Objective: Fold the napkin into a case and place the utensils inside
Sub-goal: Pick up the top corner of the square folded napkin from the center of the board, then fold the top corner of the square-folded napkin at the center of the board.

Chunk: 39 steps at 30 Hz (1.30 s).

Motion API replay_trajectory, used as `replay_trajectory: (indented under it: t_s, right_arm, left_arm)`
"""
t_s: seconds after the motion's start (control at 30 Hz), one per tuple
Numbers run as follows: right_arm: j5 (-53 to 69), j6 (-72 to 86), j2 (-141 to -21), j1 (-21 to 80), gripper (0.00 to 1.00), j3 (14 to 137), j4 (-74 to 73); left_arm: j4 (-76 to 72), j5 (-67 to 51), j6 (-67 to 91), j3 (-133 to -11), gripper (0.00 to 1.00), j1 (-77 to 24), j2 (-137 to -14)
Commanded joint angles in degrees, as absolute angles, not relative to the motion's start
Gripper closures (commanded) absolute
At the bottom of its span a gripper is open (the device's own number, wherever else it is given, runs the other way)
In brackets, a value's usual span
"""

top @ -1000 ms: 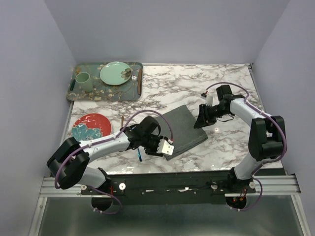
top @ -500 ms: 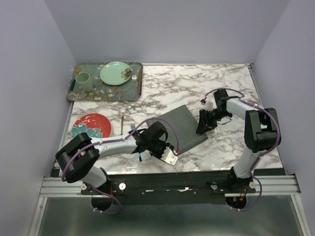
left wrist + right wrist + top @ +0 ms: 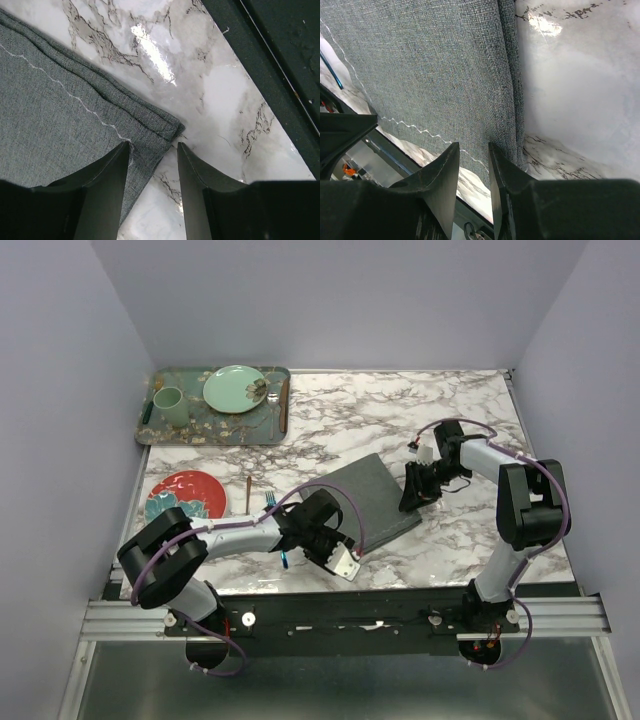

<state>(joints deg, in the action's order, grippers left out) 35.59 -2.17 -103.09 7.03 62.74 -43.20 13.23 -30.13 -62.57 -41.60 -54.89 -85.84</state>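
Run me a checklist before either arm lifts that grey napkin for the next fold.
1. Left gripper straddles the near corner of the napkin, jaws open: ok.
2. Right gripper sits over the napkin's right edge: ok.
3. Right gripper actually pinching the cloth: cannot tell.
4. Napkin lies flat on the table, layers lined up at the corner: ok.
5. Blue fork is off the cloth, to its left, partly hidden under the left arm: ok.
6. Copper spoon is off the cloth, beside the red plate: ok.
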Motion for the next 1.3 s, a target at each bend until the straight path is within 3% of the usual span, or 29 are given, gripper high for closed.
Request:
replay_trajectory:
  t_s: [0.0,0.63,1.07,1.27]
  right_arm:
    - [34.5,-2.6,-103.9,6.9,0.63,63.7,-43.9]
    - [35.0,-3.0,-103.4,6.9,0.63,63.6,-43.8]
    - [35.2,-4.9,-102.2,6.9,0.62,64.3,-44.0]
    - [35.8,-6.9,-100.6,6.9,0.61,67.1,-44.4]
  left_arm:
    - [15.2,-31.4,-64.2,-43.3,0.48,-55.2,-86.3]
    - [16.3,-32.0,-61.7,-50.5,0.59,-50.6,-88.5]
    - [20.7,-33.0,-57.1,-58.8,0.98,-47.7,-94.7]
    - [21.5,-30.4,-56.3,-66.4,1.00,-45.3,-99.3]
